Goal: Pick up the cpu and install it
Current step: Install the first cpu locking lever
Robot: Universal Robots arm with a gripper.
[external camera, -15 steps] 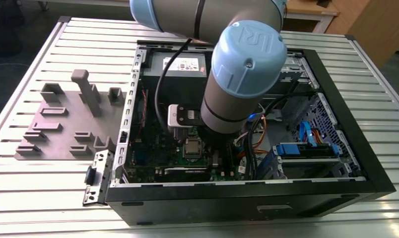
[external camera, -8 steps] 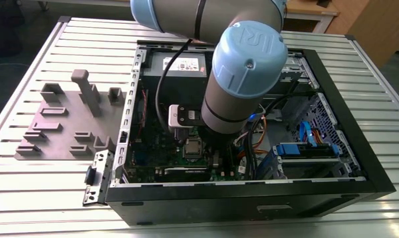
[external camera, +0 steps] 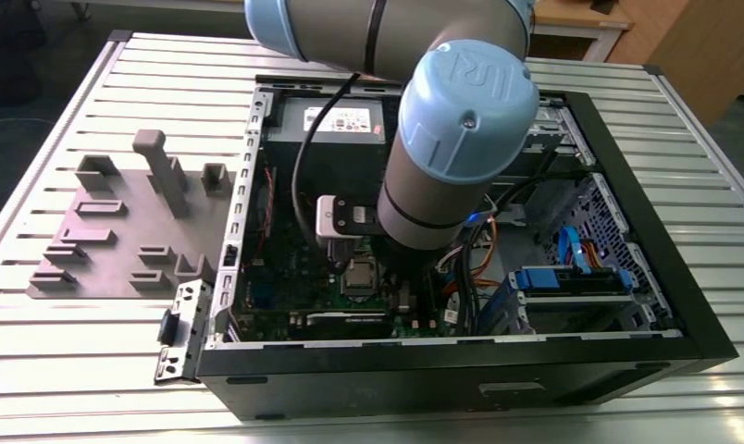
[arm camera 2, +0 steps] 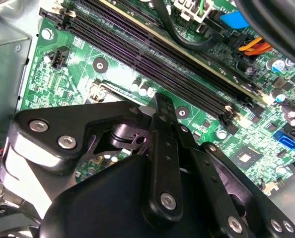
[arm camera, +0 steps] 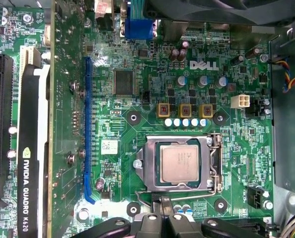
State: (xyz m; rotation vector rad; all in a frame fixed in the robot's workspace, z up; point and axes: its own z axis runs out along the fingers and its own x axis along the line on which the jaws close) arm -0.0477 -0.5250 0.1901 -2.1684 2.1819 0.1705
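Inside the black-and-metal rectangular socket frame [arm camera: 146, 166] of the green motherboard [arm camera: 137, 94], the small square silvery-grey metal cpu [arm camera: 180, 165] is lying flat. Just beside it, the black gripper [arm camera: 163, 215] is hovering, its fingers pressing together, empty.

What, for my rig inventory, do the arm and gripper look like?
The arm has grey tubes and pale-blue joint caps, with a black cable alongside and a white box near its wrist. The gripper is black, jointed, with silver screws.
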